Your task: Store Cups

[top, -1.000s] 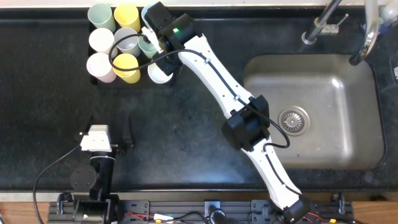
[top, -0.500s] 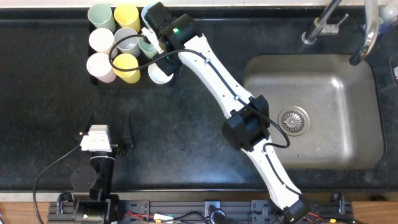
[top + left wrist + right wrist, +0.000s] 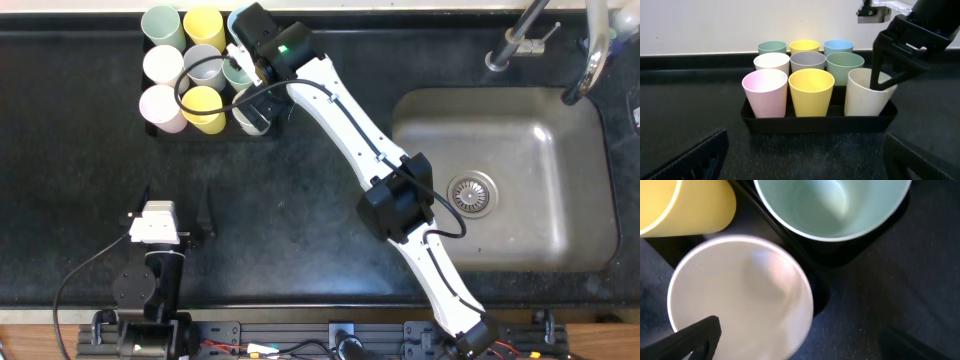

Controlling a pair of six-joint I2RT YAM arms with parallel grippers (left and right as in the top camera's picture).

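A black tray (image 3: pixel 820 122) at the counter's back left holds several upright cups in pastel colours. A cream cup (image 3: pixel 865 97) stands in the tray's front right corner, beside a yellow cup (image 3: pixel 811 92) and a pink cup (image 3: pixel 765 92). My right gripper (image 3: pixel 892 75) is open over the cream cup (image 3: pixel 740 295), one finger inside it and the other outside its wall. In the top view the right gripper (image 3: pixel 255 100) partly covers that cup (image 3: pixel 250 118). My left gripper (image 3: pixel 178 205) rests open on the counter, well in front of the tray, holding nothing.
A steel sink (image 3: pixel 500 180) with a faucet (image 3: pixel 520 40) fills the counter's right side. The right arm stretches diagonally across the middle. A wall runs just behind the tray. The dark counter (image 3: pixel 90 200) in front of the tray is free.
The cream cup under my right gripper shows less and darker in the top view, shifted slightly toward the tray. Both arms are otherwise still.
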